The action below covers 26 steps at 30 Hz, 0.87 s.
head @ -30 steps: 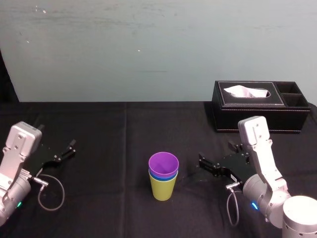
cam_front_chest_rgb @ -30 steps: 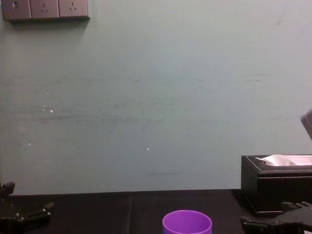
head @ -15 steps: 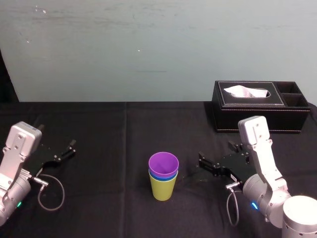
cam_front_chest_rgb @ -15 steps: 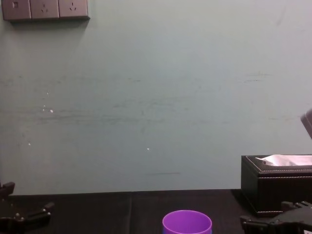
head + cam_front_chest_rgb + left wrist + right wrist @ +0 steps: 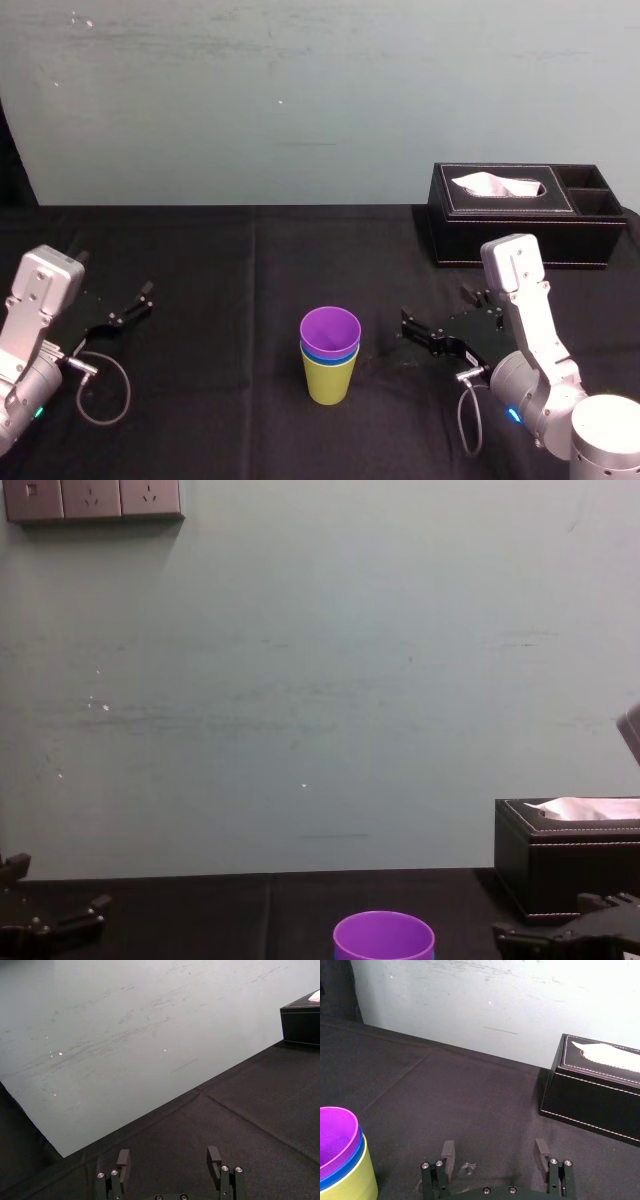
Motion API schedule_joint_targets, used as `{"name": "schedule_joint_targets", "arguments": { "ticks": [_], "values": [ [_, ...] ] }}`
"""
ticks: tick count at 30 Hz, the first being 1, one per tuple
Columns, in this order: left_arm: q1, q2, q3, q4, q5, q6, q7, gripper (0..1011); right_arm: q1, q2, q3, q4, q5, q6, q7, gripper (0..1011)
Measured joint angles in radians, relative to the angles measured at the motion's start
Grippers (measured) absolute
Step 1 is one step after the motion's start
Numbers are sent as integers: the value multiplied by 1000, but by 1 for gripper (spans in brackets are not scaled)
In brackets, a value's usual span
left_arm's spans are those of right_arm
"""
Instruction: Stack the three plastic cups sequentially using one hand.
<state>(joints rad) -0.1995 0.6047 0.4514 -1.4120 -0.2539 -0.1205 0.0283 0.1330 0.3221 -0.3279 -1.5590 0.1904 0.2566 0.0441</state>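
No movement: right end effector (image 5: 433,305) low beside stacked cups (image 5: 330,356).

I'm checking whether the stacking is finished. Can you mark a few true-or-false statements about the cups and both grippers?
1. All three cups sit nested in one stack. True.
2. The yellow-green cup is on top. False: the purple cup is on top and the yellow-green cup is at the bottom.
3. The right gripper clamps the stack. False: it is open, beside the stack, not touching it.
4. The left gripper is open and empty. True.
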Motion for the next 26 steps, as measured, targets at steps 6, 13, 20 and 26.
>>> {"name": "schedule_joint_targets", "arguments": {
  "ticks": [6,13,20,26],
  "values": [
    [0,0,0,0,0,0,0,1000,0,0,0,0,0,0,0,1004],
    [0,0,0,0,0,0,0,1000,0,0,0,0,0,0,0,1004],
    [0,0,0,0,0,0,0,1000,0,0,0,0,0,0,0,1004],
    [0,0,0,0,0,0,0,1000,0,0,0,0,0,0,0,1004]
  ]
}}
